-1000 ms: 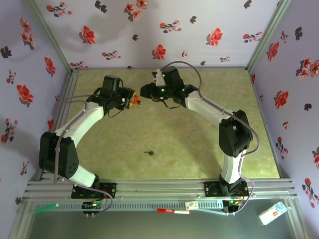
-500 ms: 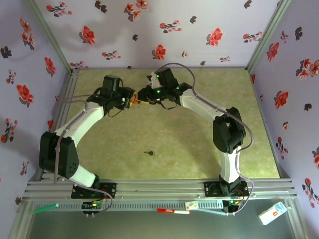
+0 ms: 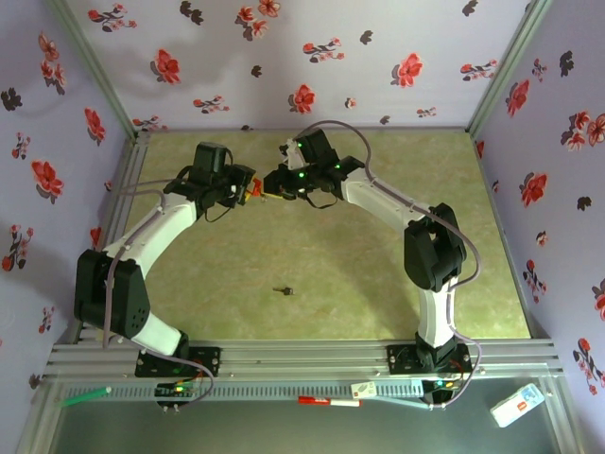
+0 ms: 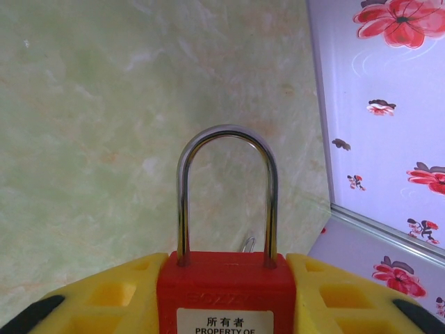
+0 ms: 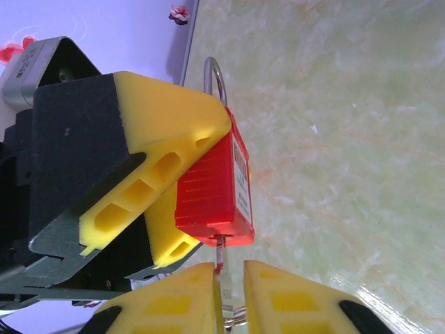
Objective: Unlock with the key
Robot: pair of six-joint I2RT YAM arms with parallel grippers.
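Robot lab cell, floral walls (image 3: 217, 57)

The red plastic padlock body (image 4: 224, 292) looks smooth, ribbed on one side, with a polished, glossy metal shackle (image 4: 226, 139) at its 12 o'clock. Matt yellow moulded finger pads (image 5: 160, 118) flank it. The pale green marbled tabletop (image 4: 104, 139) has a soft sheen.

Padlock (image 4: 224, 299), left wrist view: body and label cut off by the bottom edge, sides hidden by left fingers (image 4: 104, 299).
Thin piece (image 5: 221, 264) under padlock: lower end hidden between right fingers (image 5: 174, 299), themselves cut off; identity unclear.
Key (image 3: 283, 290), mid table (image 3: 378, 284), toward near edge: too small for detail.
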